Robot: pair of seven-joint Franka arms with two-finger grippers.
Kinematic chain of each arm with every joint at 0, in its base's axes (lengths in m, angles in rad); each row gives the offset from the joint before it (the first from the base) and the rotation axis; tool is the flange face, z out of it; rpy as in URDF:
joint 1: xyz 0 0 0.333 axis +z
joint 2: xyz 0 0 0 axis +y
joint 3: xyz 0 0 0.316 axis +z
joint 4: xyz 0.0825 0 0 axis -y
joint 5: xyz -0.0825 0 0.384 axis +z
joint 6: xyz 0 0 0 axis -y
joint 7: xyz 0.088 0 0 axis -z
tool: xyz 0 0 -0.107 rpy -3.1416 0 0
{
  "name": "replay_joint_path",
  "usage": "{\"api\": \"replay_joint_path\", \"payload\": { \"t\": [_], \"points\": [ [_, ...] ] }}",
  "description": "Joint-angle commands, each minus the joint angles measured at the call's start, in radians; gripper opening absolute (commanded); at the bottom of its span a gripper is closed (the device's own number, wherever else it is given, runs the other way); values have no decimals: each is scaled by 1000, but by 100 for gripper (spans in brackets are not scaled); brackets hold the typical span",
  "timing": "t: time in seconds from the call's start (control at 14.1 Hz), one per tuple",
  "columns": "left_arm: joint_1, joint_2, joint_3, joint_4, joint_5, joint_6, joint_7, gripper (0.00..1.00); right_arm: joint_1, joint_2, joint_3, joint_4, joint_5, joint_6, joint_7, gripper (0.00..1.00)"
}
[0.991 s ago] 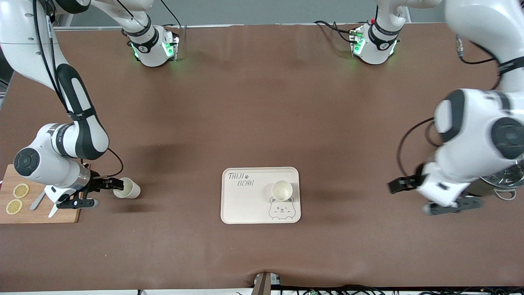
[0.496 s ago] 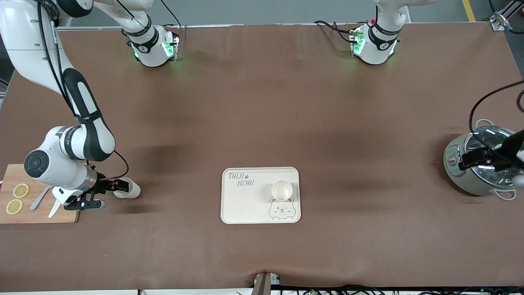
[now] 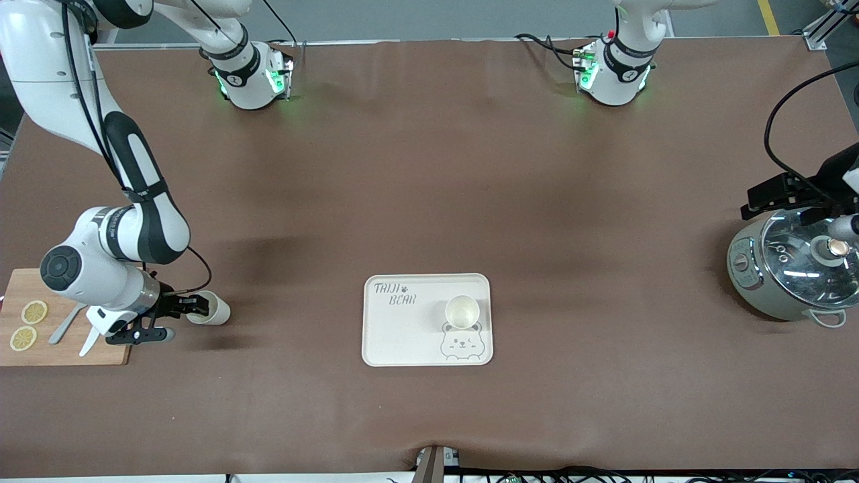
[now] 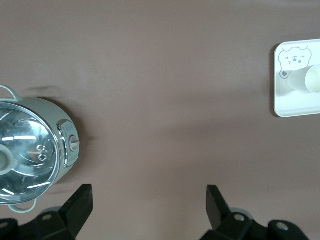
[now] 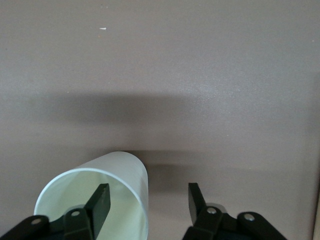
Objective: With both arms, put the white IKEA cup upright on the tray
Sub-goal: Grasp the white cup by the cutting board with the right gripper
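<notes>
Right gripper [image 3: 176, 318] straddles the tipped white cup's [image 3: 213, 311] rim beside the cutting board [image 3: 60, 352], jaws unclosed, to lift it trayward [image 3: 396, 335]; left gripper [image 3: 782, 198] waits, released.

The front camera looks down from high up, facing both robots, and sees the whole table [image 3: 429, 168]. Each wrist camera looks straight down, the right from close, the left from high up. The left wrist camera and front camera both see the tray [image 4: 295, 107] and pot [image 4: 30, 150].
</notes>
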Motion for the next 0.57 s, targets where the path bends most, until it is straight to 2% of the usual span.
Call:
{"api": "replay_joint_path", "payload": {
  "t": [0.0,0.14,0.42,0.5],
  "points": [
    [5,-15,-3,-15,-11,22,4,100,-1,-1,3,1,-4,-2,-20,47],
    [13,-26,-1,-15,-14,10,11,100,2,-2,3,1,-4,-5,-22,34],
    [18,-35,6,-14,-5,-12,13,100,0,-4,4,2,-4,-5,-86,1],
    [19,-36,6,-14,-7,-14,16,100,-1,-6,4,2,-4,-5,-98,0]
  ]
}}
